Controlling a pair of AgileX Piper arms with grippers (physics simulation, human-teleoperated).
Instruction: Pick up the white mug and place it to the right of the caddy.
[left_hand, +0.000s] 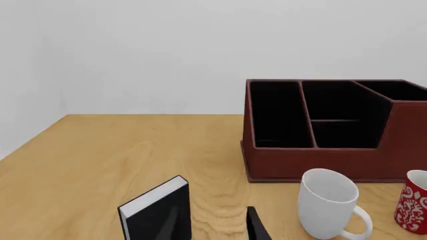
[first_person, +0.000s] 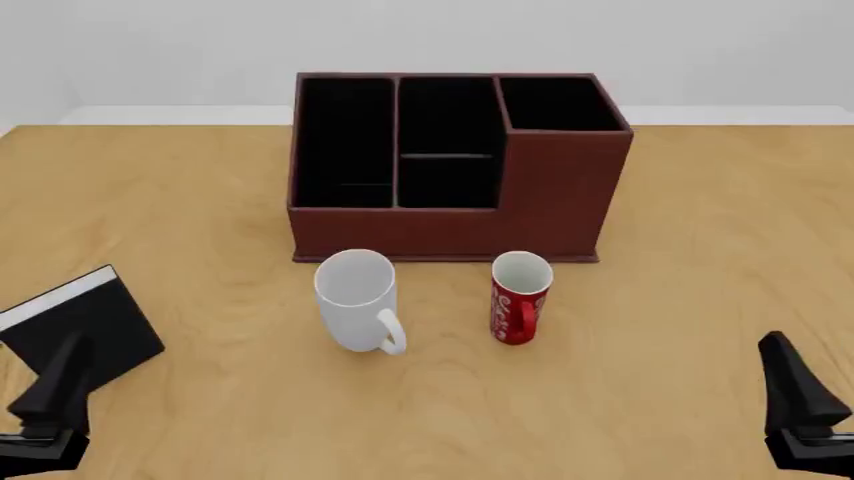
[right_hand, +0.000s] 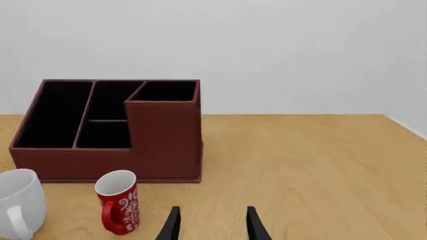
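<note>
1. Nothing is gripped yet. Your right gripper (right_hand: 210, 222) hangs near the worktop's near right corner with its fingers parted and empty. Your left gripper (left_hand: 213, 222) is by the near left corner, also parted with nothing between the fingers; a black box (first_person: 80, 325) with a white edge stands just in front of it.

2. The white mug (first_person: 358, 298) stands upright just in front of the caddy (first_person: 454, 165), before its left compartments, with its handle turned toward the near edge and slightly right. A red mug (first_person: 519, 297) stands upright beside it on its right, apart from it.

3. The drop spot, the bare worktop right of the caddy's taller section, is on the right arm's side, so I would reach with the right arm.

4. Go over the red mug, not through it, and come down from above.

5. Put one finger inside the white mug's rim and one outside, on a part of the wall away from the handle and from the red mug.

6. Lift straight up until you clear the red mug before you carry it toward the right edge.

7. Set it down upright, apart from the caddy's right wall.
</note>
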